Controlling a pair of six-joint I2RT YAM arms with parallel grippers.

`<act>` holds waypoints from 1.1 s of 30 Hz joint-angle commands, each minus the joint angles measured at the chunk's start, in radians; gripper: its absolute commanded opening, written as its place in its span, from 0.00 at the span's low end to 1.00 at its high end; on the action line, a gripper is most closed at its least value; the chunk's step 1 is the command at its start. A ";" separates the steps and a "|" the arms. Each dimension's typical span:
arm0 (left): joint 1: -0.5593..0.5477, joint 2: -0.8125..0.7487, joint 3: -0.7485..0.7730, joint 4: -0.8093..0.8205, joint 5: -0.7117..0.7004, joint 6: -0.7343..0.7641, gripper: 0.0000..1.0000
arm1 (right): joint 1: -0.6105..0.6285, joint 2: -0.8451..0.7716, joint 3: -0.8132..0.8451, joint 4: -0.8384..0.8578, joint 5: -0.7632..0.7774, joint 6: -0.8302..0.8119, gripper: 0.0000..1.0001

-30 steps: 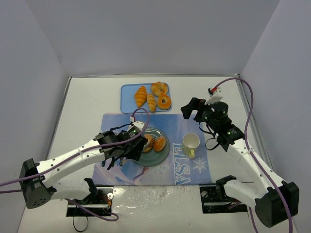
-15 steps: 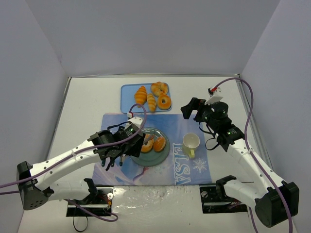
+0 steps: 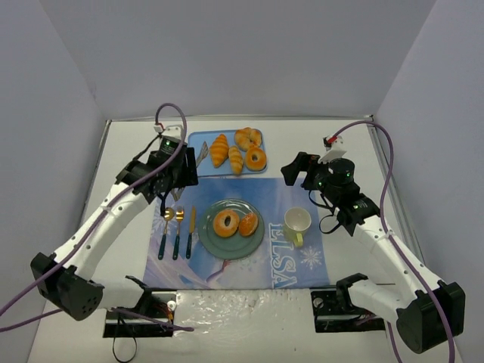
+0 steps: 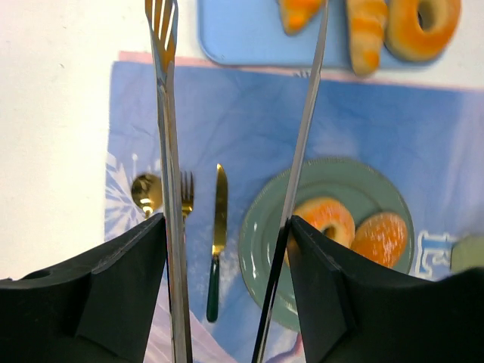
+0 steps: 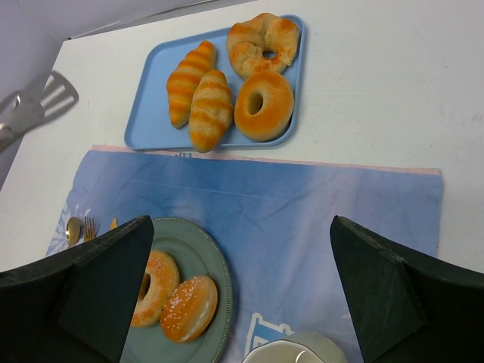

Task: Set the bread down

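Steel tongs (image 4: pixel 168 151) sit clamped between the fingers of the left gripper (image 4: pixel 225 227), their two blades sprung apart with nothing caught between them (we see placemat, the knife and part of the tray with a bread there). Nearby, a ring doughnut (image 4: pixel 321 221) and a sugared bun (image 4: pixel 380 238) lie touching on the green plate (image 4: pixel 257 249). Four more breads (image 5: pixel 210 110) lie on the blue tray (image 4: pixel 242 30). The right gripper (image 5: pixel 242 223) hangs wide open, empty.

left arm (image 3: pixel 113 214) extended, jaws gripping | right arm (image 3: pixel 380 236) raised, jaws apart
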 commanded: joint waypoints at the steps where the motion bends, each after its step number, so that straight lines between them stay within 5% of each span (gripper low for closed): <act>1: 0.230 0.137 0.177 0.097 0.101 0.072 0.57 | 0.009 0.010 0.060 0.073 -0.017 -0.014 1.00; 6: 0.410 0.290 0.352 0.107 0.189 0.038 0.58 | 0.009 0.010 0.060 0.073 -0.022 -0.015 1.00; 14: 0.600 0.592 0.685 -0.028 0.143 0.093 0.58 | 0.010 0.001 0.053 0.071 -0.019 -0.018 1.00; 33: 0.695 1.011 0.755 -0.012 0.153 0.126 0.57 | 0.010 -0.017 0.012 0.084 -0.019 -0.009 1.00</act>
